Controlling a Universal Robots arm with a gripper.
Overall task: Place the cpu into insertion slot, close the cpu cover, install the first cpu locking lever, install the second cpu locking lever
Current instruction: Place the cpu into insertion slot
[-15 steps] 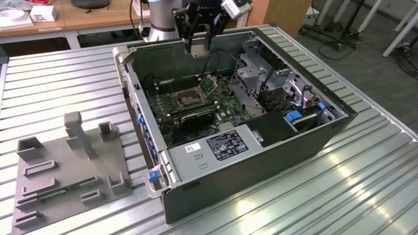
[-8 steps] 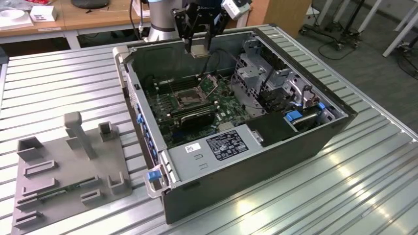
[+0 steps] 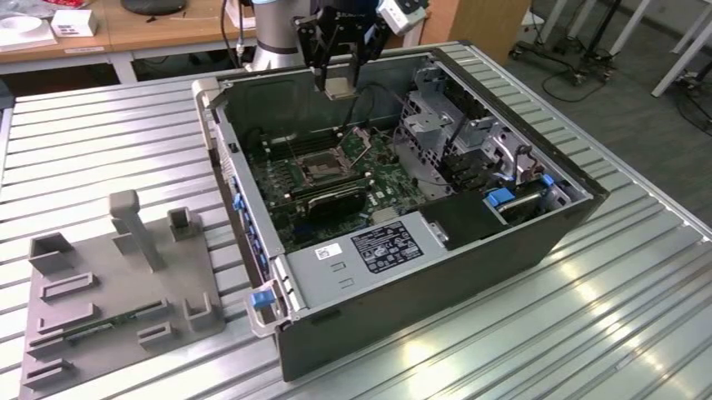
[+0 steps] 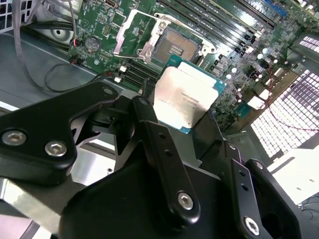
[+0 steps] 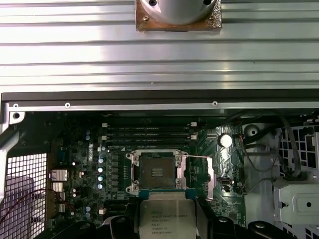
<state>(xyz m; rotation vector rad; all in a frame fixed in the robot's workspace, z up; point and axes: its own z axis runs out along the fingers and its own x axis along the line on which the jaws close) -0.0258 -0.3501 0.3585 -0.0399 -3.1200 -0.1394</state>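
The cpu [image 5: 167, 219] is cut off by the picture's edge in the first wrist view, and its gripped sides are partly hidden by the fingers [image 4: 162, 149] in the second wrist view.

Matt silvery metal cpu [image 4: 185, 97]; glossy green motherboard [image 4: 92, 17]; ribbed shiny metal table [image 3: 623, 317].

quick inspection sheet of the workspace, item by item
surface: ribbed metal table, open computer case on it
job's things: cpu held clear of the insertion slot, which is empty; cpu cover standing open
clutter: grey fixture tray beside the case
grippers: gripper shut on the cpu
cables: grey cables loose inside the case
surroundings: wooden desk behind the table
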